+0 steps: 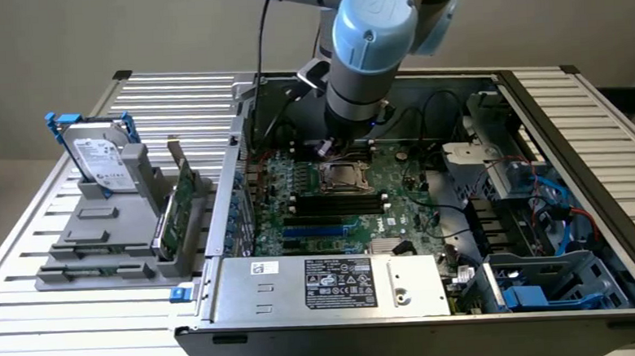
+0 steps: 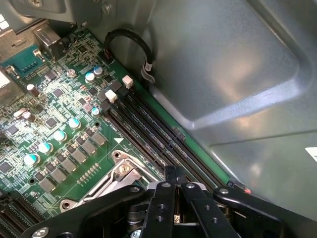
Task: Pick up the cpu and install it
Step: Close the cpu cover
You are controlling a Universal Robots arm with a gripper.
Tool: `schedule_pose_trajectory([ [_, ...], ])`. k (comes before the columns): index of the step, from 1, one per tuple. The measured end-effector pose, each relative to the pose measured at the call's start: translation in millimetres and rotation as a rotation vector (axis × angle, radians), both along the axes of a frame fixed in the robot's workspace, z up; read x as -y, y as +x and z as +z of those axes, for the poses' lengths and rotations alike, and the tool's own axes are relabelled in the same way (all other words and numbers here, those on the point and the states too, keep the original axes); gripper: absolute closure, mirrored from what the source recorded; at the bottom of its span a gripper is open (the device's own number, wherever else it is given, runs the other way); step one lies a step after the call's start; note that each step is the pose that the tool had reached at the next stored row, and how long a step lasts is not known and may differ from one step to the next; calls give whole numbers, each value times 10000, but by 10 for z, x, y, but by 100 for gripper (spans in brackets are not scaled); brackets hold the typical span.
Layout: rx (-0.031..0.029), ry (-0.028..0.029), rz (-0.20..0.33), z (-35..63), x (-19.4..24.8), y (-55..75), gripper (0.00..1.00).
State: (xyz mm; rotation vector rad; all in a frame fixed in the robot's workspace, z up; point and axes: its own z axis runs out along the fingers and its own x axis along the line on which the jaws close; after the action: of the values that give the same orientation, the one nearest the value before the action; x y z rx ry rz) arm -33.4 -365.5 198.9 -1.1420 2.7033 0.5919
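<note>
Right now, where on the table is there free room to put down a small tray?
The slatted table is bare on the camera's side of the grey holder, behind it, and at the exterior view's right of the computer case. Inside the case is crowded: arm, motherboard, cables.

Bright even light, soft sheen on case wall (image 2: 237, 74), perhaps overhead

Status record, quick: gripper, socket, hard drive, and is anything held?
gripper: shut, inside the case, close above the socket
held: nothing
socket: metal frame, pale centre, on the motherboard
hard drive: standing on edge in the grey holder, outside the case, exterior view's left
</note>
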Motion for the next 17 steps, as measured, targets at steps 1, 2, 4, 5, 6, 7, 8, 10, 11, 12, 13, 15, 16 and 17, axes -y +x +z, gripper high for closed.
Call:
schedule_pose_trajectory([
  [1, 0, 3, 23, -1, 1, 4, 89],
  [2, 2, 7, 28, -5, 1, 3, 89],
  [4, 13, 11, 35, -19, 1, 4, 89],
  [5, 19, 12, 38, -28, 1, 4, 89],
  [6, 23, 14, 42, -35, 1, 4, 89],
  [7, 27, 15, 46, -41, 1, 4, 89],
  [8, 29, 15, 53, -45, 1, 6, 89],
  [10, 38, 19, 68, -52, 2, 9, 89],
  [11, 42, 22, 76, -55, 1, 12, 89],
  [12, 45, 24, 85, -56, 1, 14, 89],
  [13, 46, 27, 94, -58, 1, 16, 89],
  [15, 45, 35, 112, -60, 1, 21, 89],
  [16, 45, 40, 123, -60, 1, 26, 89],
  [17, 46, 47, 133, -61, 1, 31, 89],
])
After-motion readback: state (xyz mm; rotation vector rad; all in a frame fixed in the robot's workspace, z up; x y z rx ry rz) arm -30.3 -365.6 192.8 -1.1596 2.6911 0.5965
